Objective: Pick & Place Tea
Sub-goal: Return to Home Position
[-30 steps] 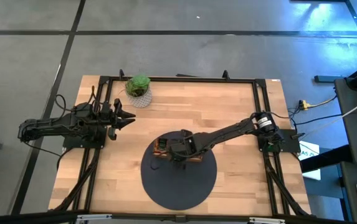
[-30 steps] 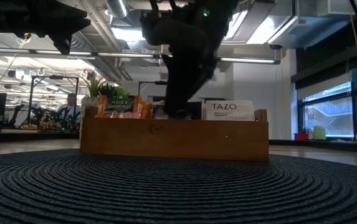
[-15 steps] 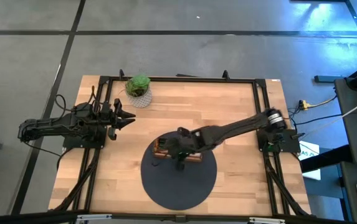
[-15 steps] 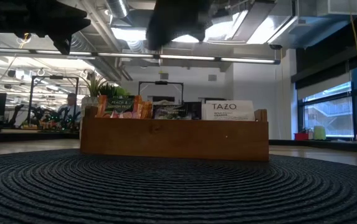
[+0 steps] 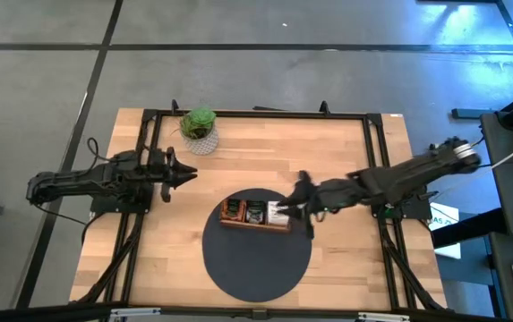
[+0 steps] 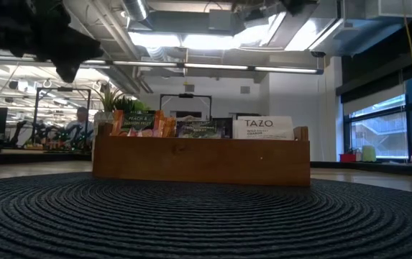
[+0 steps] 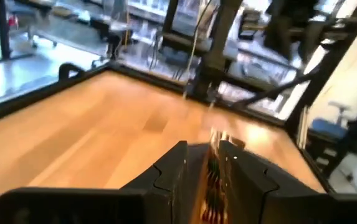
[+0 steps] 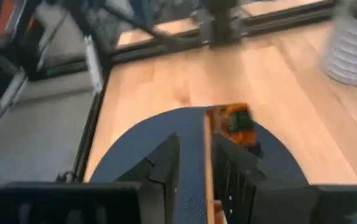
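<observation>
The brown wooden tray (image 5: 256,216) stands on the far part of a dark round mat (image 5: 256,259). Tea packets stand on edge in its three parts: orange and green (image 6: 137,124), dark purple (image 6: 202,129), white (image 6: 263,128). My right gripper (image 5: 303,207) hangs in the air just right of the tray, slanting down toward it. Its fingers (image 8: 195,146) stand a narrow gap apart with nothing between them. My left gripper (image 5: 187,173) waits level above the table's left side, fingers (image 7: 204,152) also slightly apart and holding nothing.
A small green plant in a white pot (image 5: 200,125) stands at the table's far left, behind my left gripper. Black frame rails (image 5: 372,161) run along the table's sides. Bare wood (image 5: 265,152) lies between the tray and the far edge.
My right gripper has risen out of the tray's middle part and drawn back toward the table's right edge, tipping nearer to level. The dark purple packets in the middle part, hidden behind it before, now show. The tray has stayed in place.
</observation>
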`<state>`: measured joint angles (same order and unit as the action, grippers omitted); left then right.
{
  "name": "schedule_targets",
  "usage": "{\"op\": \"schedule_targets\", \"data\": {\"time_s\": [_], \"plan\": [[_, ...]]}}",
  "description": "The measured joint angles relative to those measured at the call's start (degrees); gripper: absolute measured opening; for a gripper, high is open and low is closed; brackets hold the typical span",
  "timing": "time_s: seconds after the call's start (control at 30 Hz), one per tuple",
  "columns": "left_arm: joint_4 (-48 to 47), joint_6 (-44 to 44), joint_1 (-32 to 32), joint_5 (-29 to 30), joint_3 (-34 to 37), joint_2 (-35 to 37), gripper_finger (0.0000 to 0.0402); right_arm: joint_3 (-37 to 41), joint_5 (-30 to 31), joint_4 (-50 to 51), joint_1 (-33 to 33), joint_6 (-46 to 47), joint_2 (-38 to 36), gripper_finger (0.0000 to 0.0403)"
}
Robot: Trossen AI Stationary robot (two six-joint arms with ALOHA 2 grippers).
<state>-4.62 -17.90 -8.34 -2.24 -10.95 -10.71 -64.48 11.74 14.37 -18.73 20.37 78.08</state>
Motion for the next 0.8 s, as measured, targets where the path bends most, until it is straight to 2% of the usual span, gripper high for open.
{"op": "schedule_targets", "data": {"time_s": [0.13,0.2,0.27,0.57,0.8], "plan": [[12.89,-0.83,0.0,-0.78,5.07,1.83,0.0088,11.2,8.82,-10.63,-2.45,1.64,-8.51,0.0094],[17.19,-1.23,0.0,-0.78,7.2,2.56,0.0088,16.85,9.29,-17.9,-3.56,0.36,-12.9,0.0094],[16.61,-1.41,0.0,-0.79,8.03,3.35,0.0088,21.6,8.7,-22.75,-4.0,0.3,-16.62,0.0094],[16.11,-3.55,0.0,2.77,10.48,5.04,0.0088,35.56,8.08,-24.91,-4.09,1.84,-31.85,0.0094],[15.27,-1.39,0.0,4.22,10.46,5.23,0.0088,45.57,8.12,-25.46,-4.08,0.11,-45.69,0.0094]]}}
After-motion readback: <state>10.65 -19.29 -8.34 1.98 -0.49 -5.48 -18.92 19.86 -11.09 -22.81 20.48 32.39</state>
